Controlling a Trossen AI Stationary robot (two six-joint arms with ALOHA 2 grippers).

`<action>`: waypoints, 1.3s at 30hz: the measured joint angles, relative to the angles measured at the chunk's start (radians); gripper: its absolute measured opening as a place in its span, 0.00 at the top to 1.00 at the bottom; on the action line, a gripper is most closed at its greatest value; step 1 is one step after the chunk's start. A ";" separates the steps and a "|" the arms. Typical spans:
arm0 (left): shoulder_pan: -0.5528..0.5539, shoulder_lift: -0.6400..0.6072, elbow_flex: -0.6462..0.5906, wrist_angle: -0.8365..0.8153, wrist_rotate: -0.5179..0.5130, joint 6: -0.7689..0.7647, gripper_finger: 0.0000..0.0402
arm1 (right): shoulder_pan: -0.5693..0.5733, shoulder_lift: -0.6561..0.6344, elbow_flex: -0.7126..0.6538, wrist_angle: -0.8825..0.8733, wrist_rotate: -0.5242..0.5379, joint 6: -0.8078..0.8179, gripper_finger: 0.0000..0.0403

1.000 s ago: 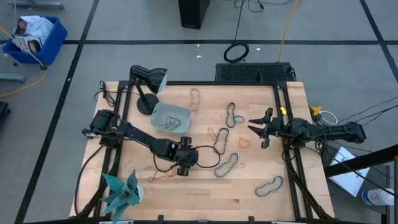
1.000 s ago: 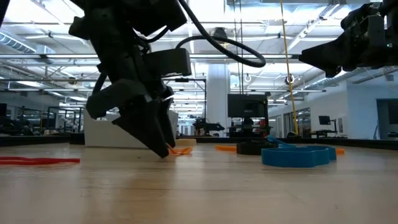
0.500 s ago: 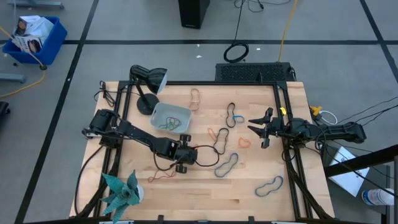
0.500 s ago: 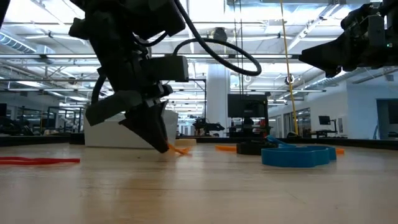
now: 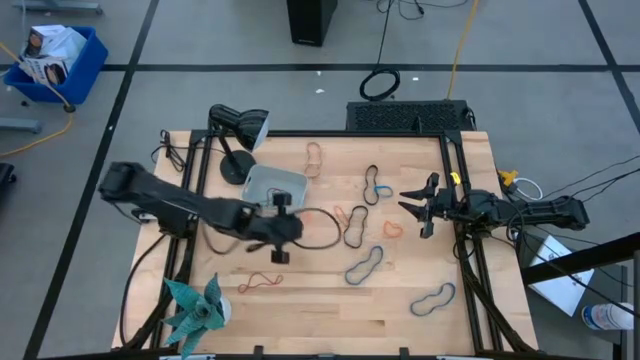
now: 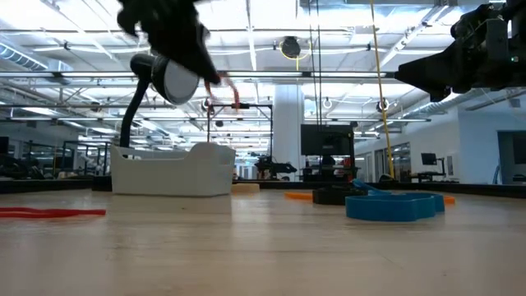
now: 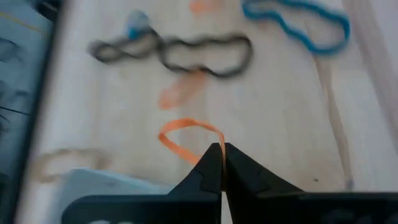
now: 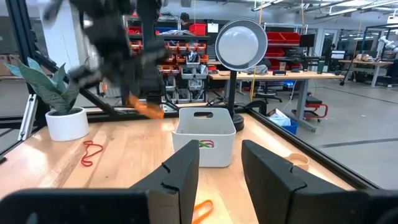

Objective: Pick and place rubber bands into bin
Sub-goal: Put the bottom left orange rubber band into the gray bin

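My left gripper hangs well above the table just near of the bin, shut on an orange rubber band. The low view shows that gripper high up, the band dangling from it. The light bin holds a few bands. Other rubber bands lie flat on the wood: tan, black and blue, orange, blue-grey, blue, red. My right gripper waits open at the right side, holding nothing. My left gripper pinches the orange band at one spot of its loop between the tips of its two fingers. The fingers slant down from the table's left. The band loops out slack from the fingertips, lifted clear of the table.
A black desk lamp stands just behind the bin. A potted plant stands at the near left corner. A black cable loops beside my left gripper. Bare wood lies along the near edge.
My left gripper has shut on the orange band on the table, then risen steeply and moved toward the far edge and the bin. The band has come up with it, off the wood. My right arm has kept still.
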State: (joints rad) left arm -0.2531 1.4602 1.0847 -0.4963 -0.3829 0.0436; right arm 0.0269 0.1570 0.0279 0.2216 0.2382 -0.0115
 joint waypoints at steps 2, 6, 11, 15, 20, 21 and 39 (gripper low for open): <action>0.000 -0.076 0.000 -0.004 -0.035 0.002 0.99 | 0.000 0.000 0.000 0.000 0.000 0.000 0.71; 0.000 -0.210 0.000 -0.005 -0.128 0.006 0.99 | 0.000 0.000 0.000 0.004 0.000 0.000 0.71; 0.002 -0.334 0.001 -0.037 -0.273 0.012 0.98 | 0.000 0.000 0.000 0.014 0.000 0.000 0.71; 0.023 -0.378 0.002 -0.077 -0.299 -0.008 0.99 | 0.000 0.000 0.000 0.014 0.000 -0.001 0.71; 0.068 -0.367 0.002 -0.149 -0.299 -0.051 0.99 | 0.000 0.000 0.000 0.014 0.000 -0.002 0.71; 0.081 -0.357 0.002 -0.165 -0.299 -0.063 0.99 | 0.000 0.001 0.000 0.014 0.000 -0.003 0.71; 0.337 0.023 0.002 -0.270 -0.102 -0.121 0.98 | 0.000 0.001 0.000 0.014 0.000 -0.001 0.71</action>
State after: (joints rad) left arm 0.0837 1.4830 1.0863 -0.7667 -0.4846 -0.0772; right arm 0.0269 0.1577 0.0277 0.2352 0.2386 -0.0128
